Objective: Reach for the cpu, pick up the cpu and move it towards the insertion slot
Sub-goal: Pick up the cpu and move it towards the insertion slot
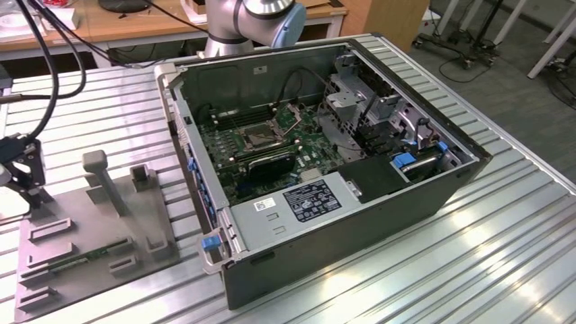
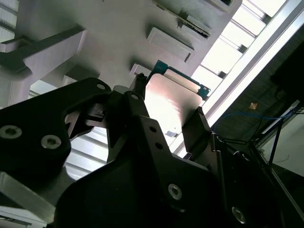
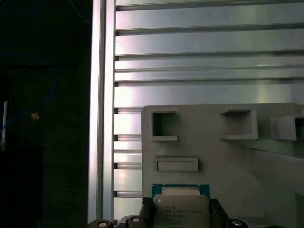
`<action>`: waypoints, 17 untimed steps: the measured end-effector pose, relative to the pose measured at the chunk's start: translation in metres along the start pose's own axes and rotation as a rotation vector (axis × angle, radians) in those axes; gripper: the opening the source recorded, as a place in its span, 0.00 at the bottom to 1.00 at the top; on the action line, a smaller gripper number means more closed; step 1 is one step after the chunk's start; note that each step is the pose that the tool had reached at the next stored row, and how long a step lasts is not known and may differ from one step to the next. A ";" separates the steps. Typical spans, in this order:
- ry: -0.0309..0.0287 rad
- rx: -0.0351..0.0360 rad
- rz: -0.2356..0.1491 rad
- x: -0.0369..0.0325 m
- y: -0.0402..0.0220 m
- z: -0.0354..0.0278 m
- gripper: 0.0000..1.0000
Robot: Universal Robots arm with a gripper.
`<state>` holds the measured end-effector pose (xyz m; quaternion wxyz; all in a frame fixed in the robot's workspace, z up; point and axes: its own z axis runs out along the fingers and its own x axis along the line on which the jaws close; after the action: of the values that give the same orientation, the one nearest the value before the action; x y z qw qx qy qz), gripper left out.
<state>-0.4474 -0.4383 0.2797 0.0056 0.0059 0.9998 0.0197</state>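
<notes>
The two black fingers [image 2: 138, 97] of the gripper [image 2: 167, 107] are closed against opposite edges of the cpu [image 2: 172, 99], with its pale metal top plate exposed between them; both wrist views show the same grip, with the chip [image 3: 180, 209] flanked on both sides. The greenish rim of the cpu projects beyond the fingertips. It cannot be determined whether the cpu is raised off the grey tray [image 3: 213, 166] or resting on it. The cpu is located at one edge of this tray, close to a shallow rectangular recess [image 3: 176, 164]. In the exterior view, the gripper [image 1: 25, 177] is at the far corner of the tray [image 1: 99, 273], at the exterior view's left. A long green memory stick [image 1: 85, 255] lies in the tray, nearer the camera. The tray rests on a slatted aluminium table [image 1: 468, 256]. The insertion slot [image 1: 256, 137] is on the green motherboard [image 1: 301, 148] inside the open computer case [image 1: 360, 226], well apart from the gripper, toward the exterior view's right.
</notes>
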 end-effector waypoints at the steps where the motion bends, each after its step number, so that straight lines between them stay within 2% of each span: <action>1: 0.0000 0.0000 0.000 0.0000 0.0000 -0.0007 0.55; 17: 0.0000 0.0000 0.000 -0.0001 0.0005 -0.0134 0.55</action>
<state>-0.4474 -0.4383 0.2931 0.0056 0.0059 0.9998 0.0197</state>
